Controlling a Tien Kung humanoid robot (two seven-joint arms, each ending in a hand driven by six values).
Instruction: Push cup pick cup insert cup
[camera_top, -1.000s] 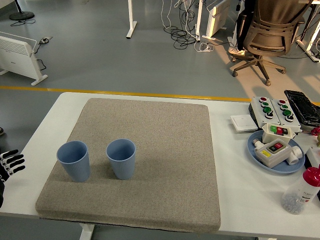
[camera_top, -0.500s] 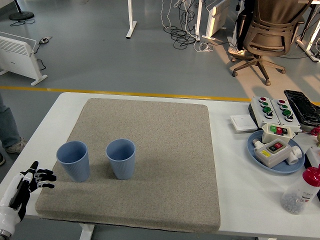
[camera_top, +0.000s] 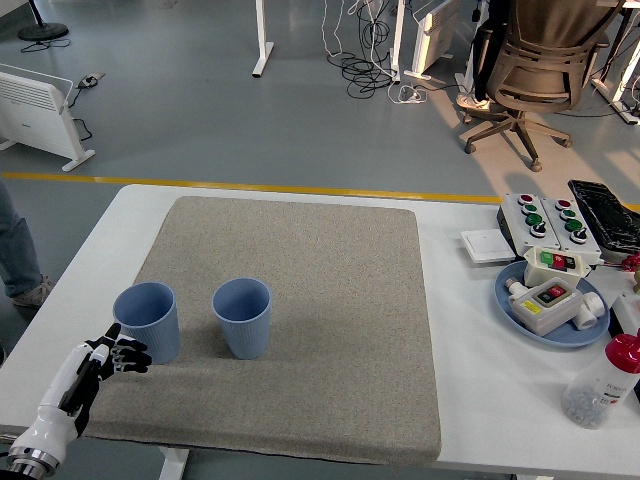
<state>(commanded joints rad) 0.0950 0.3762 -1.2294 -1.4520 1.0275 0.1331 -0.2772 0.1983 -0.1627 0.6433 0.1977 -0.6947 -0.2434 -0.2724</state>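
Robot's left hand (camera_top: 100, 362) nears two blue cups on a grey mat (camera_top: 300, 250).
Lower left of frame: fingers spread, grasping nothing, just beside the left cup (camera_top: 147, 321); the right cup (camera_top: 242, 317) stands near, upright.

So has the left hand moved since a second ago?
Yes. The left hand has come right from the table's left edge, and is now just short of the left cup.
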